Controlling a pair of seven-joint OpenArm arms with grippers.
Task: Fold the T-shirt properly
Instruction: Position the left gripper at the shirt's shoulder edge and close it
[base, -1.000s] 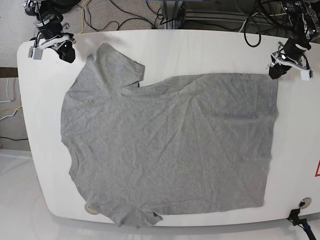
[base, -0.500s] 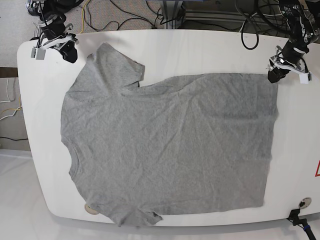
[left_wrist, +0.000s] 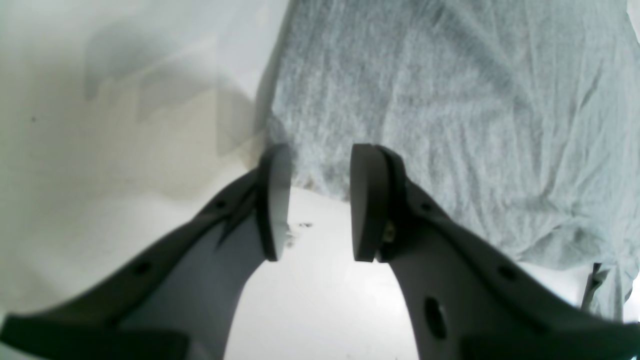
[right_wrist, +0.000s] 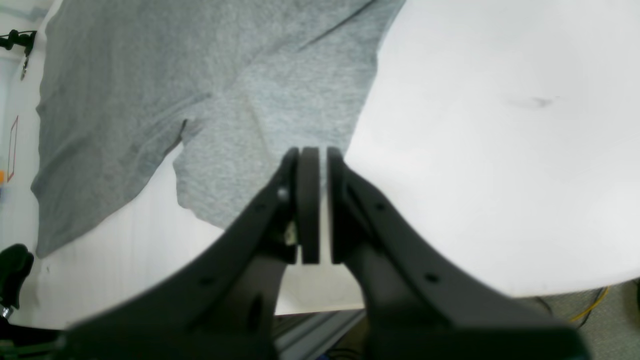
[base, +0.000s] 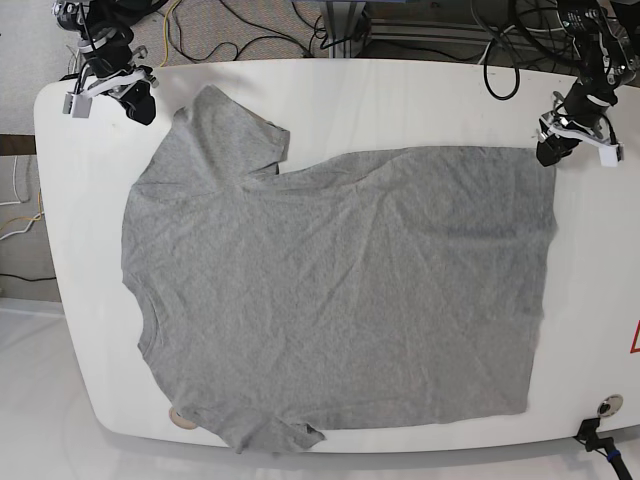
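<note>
So basically nothing is getting folded yet. Starting at the near edge of the white table (base: 330, 445) in the base view: the T-shirt (base: 340, 290) is lying spread flat across most of the tabletop, one layer everywhere I can see, slightly wrinkled. The near sleeve (base: 275, 432) is poking out right at the table's front edge, the neck opening (base: 135, 300) is facing the view's left, and the hem (base: 545, 280) is running along the view's right side. No crease, no doubled-over part, so the whole fold is still sitting there waiting to be done.

Moving to the far edge, both arms are hanging out at the back corners. The left gripper (left_wrist: 315, 200) is sitting just at the far hem corner, jaws parted with a clear gap, and nothing between them. In its wrist view the shirt's corner is lying just beyond the tips, not pinched.

The right gripper (right_wrist: 314, 200) is hovering over bare table just beside the far sleeve (base: 230, 130), pads pressed nearly together, and no cloth is caught in them as far as I can tell; the sleeve edge is lying past the tips.

My read: they're lining up to grab the far edge, but that grab isn't happening yet.
</note>
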